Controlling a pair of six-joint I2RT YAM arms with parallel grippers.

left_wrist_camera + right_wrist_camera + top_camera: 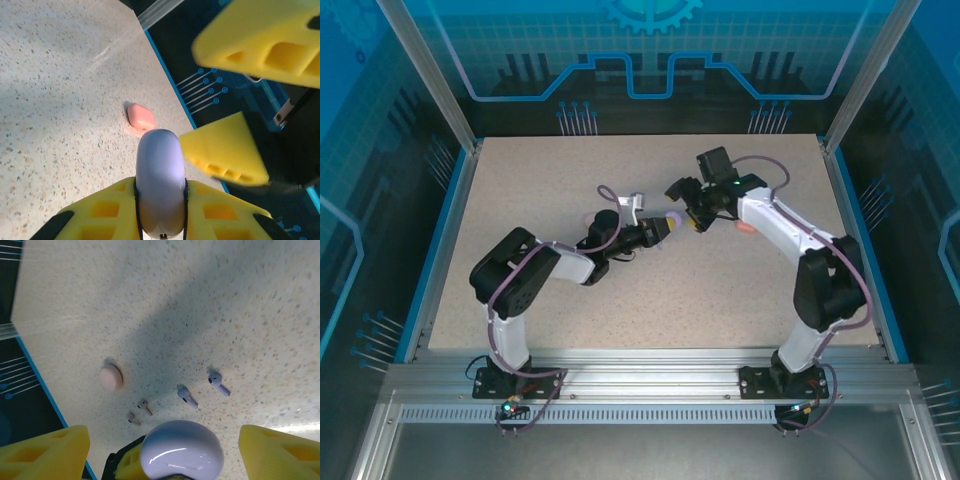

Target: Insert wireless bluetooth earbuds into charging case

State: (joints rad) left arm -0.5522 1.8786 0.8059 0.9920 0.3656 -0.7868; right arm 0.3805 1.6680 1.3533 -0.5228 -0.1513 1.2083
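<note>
The left gripper (160, 192) pinches the purple case (159, 160), with the right gripper (162, 440) spread wide around it from the right, apparently not touching.

Lilac case (159, 175), speckled beige table (60, 100)

The purple case (181, 450) is smooth, glossy plastic with bright highlights, while the coral case (141, 116) looks smooth but duller. The fingers (280, 455) of the right pincer (160, 435) are matt yellow plastic with a fine ribbed texture. The surface (210, 305) is a matt, speckled, stone-like sheet, and the frame rails (640, 385) are brushed bare metal.
</note>
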